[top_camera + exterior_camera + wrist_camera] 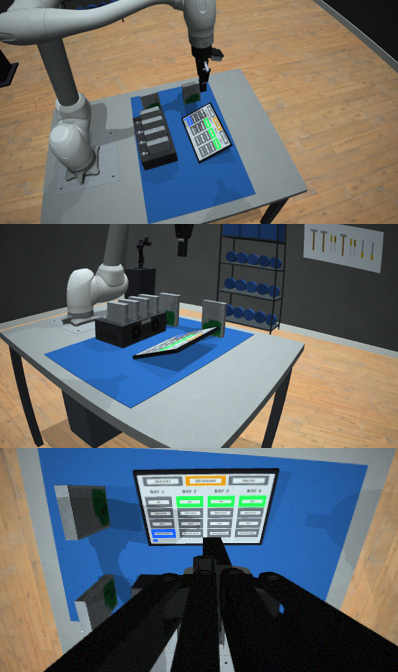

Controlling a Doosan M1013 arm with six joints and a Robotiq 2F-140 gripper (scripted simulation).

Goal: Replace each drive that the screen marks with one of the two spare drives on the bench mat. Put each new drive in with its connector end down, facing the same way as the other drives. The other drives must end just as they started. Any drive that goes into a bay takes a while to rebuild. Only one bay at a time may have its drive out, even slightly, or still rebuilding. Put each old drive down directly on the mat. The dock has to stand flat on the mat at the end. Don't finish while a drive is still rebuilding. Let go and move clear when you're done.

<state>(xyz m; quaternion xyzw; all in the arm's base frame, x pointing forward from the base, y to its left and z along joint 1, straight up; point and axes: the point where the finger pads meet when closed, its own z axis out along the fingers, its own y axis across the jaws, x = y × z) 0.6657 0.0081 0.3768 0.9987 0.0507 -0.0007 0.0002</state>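
The black dock (158, 160) (125, 331) stands flat on the blue mat (194, 180) (111, 374) (310, 523), with several grey drives (155, 134) (117, 312) upright in its bays. Two spare drives stand upright on the mat behind it, one just behind the dock (150, 100) (169, 309) (97, 600) and one further right (191, 93) (213, 317) (82, 510). The screen (207, 132) (178, 342) (206, 505) shows a blue mark under bay 1 and green under bays 2, 3 and 4. My gripper (203, 86) (182, 252) (211, 552) is shut and empty, high above the mat by the right spare drive.
The grey table (264, 125) (222, 379) carries the mat; my arm's base (72, 138) (86, 290) stands at its left side. A shelf of blue cylinders (250, 286) stands beyond the table.
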